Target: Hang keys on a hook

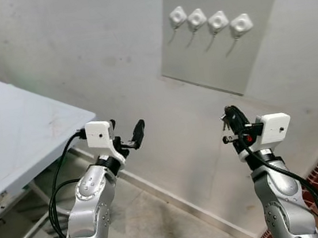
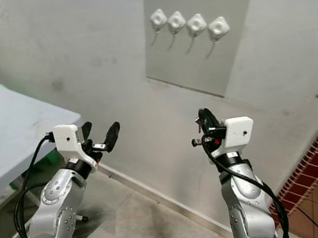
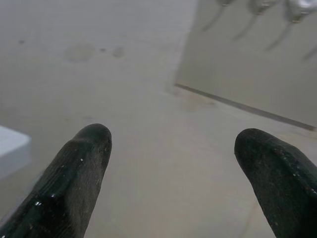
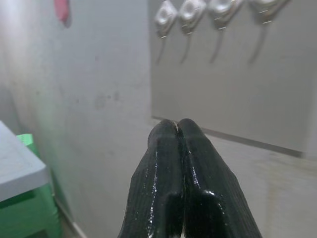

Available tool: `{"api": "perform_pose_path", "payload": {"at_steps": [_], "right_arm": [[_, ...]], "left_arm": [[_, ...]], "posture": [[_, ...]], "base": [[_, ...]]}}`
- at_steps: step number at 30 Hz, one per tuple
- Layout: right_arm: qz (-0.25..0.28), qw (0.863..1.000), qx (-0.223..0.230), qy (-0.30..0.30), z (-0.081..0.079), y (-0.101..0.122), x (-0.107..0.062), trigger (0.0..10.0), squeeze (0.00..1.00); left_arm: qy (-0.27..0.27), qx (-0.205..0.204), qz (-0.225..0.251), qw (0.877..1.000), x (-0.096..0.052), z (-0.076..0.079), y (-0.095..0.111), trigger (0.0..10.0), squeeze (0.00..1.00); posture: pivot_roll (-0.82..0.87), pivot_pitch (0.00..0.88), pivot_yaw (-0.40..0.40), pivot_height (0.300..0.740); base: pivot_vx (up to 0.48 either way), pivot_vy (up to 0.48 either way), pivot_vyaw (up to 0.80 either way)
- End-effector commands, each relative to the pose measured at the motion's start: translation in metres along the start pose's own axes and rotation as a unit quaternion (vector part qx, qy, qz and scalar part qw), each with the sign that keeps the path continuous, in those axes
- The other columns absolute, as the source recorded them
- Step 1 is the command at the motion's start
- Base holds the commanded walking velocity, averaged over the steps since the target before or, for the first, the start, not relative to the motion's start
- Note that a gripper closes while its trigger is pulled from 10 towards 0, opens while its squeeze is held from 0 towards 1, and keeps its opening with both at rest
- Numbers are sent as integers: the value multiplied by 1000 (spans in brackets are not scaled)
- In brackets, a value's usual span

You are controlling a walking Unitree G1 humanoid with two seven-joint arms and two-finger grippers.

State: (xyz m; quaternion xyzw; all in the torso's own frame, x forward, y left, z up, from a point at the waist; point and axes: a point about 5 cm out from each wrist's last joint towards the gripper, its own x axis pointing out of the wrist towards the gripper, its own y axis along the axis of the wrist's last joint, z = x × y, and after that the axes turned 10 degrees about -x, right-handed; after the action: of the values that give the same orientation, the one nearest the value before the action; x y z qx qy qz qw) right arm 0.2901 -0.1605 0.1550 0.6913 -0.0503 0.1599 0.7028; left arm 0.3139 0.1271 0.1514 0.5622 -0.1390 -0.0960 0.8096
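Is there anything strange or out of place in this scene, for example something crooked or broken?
Nothing stands out. The grey board lies flat on the wall with its four white hooks in an even row, all bare. The right pincer is shut below the board; the left pincer is open.
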Motion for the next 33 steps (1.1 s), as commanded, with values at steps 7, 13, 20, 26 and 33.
{"api": "perform_pose_path", "payload": {"at_steps": [7,13,20,26,33], "right_arm": [[17,1000,-4,4,1,7,1,10000,0],[16,1000,-3,6,0,7,1,10000,0],[15,1000,-3,6,0,7,1,10000,0],[4,1000,1,7,0,4,1,10000,0],[-5,1000,5,7,0,2,1,10000,0]], "left_arm": [[-1,-1,6,1000,-1,1,5,10000,0],[2,-5,8,1000,-1,1,5,10000,0],[2,-6,6,1000,-2,1,5,10000,0],[0,-7,4,1000,-1,2,4,10000,0],[0,-14,4,1000,-2,4,3,10000,0]], "posture": [[16,0,-72,740],[18,0,-73,740],[16,0,-73,740],[17,0,-73,740],[20,0,-71,740]], "base": [[364,0,0],[372,0,0],[421,0,0],[428,0,0],[42,0,-509]]}}
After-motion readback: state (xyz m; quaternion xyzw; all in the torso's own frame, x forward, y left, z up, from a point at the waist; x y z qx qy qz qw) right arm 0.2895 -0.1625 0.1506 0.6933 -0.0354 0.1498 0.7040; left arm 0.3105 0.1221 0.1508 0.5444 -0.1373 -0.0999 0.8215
